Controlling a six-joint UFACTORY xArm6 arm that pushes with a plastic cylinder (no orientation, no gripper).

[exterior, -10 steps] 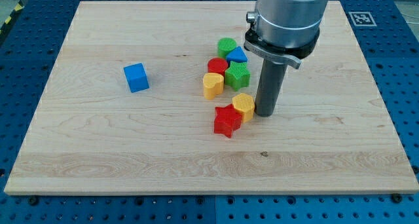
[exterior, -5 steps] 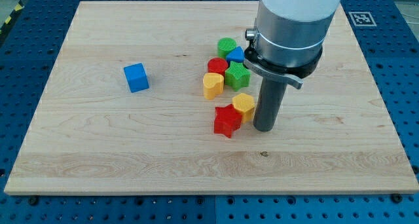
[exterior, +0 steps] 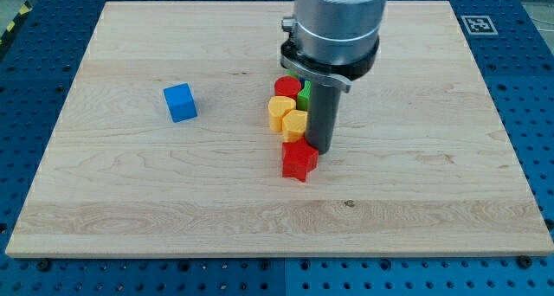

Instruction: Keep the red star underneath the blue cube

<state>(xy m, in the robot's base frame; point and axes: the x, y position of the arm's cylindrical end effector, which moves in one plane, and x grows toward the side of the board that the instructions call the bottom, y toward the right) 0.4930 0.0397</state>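
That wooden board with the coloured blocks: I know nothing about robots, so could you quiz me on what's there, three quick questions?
1. True or false: the blue cube touches another block.
2. Which block lies nearest the view's bottom? A) red star B) blue cube C) green block
3. Fill in: my tip stands just to the view's ____ of the red star's upper corner.

Key: 1 false, it sits alone at the view's left. 2 A. 3 right.
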